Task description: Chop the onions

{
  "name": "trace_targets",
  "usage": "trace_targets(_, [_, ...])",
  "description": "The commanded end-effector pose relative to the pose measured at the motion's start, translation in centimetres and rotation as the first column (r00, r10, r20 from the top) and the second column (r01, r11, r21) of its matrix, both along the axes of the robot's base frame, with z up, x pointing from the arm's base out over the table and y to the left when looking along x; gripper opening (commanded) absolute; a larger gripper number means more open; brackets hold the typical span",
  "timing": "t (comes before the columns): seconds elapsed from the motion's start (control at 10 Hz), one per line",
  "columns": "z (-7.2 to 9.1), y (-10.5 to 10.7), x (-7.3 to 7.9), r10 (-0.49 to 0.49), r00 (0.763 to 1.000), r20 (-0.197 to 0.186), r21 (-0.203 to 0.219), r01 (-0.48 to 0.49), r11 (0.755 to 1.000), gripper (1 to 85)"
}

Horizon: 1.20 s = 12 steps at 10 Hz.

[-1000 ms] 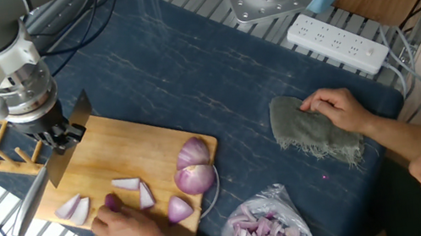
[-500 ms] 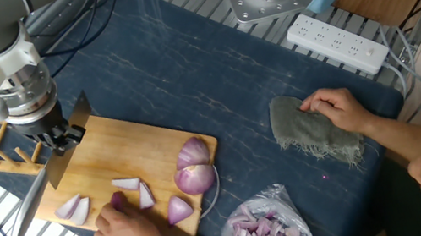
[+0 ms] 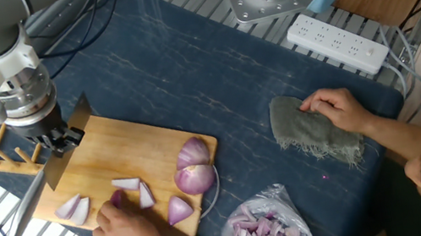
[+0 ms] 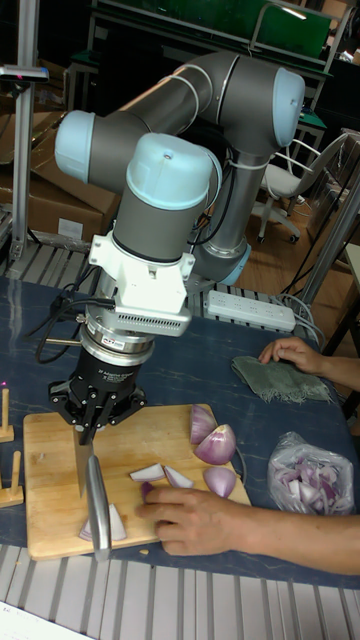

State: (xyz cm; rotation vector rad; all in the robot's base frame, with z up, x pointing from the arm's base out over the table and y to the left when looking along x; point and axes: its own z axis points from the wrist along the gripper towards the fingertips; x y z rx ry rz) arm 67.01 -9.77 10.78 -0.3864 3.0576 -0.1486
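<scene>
The hand [image 4: 90,432] is clamped on a knife [image 3: 35,194] above the onions [image 3: 194,170]

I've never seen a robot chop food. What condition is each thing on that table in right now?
Robot's end effector: shut on a steel knife, blade slanting down over the board's left end.
Wooden cutting board: flat on the blue mat.
Peeled red onion pieces: cut into halves and wedges, on the board.
Person's hand: resting on a small piece.
Clear plastic bag: open, holding onion bits.
Grey cloth: crumpled under the other hand.
</scene>
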Motion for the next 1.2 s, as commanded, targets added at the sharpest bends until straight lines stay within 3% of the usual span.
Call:
trace_targets(0.0, [-0.08,-0.01,0.34,-0.006,1.0,0.004,0.005,0.006,1.0,1.0])
trace_targets(1.1, [0.03,0.69,0.14,-0.037,0.999,0.004,0.035,0.036,0.999,1.0])
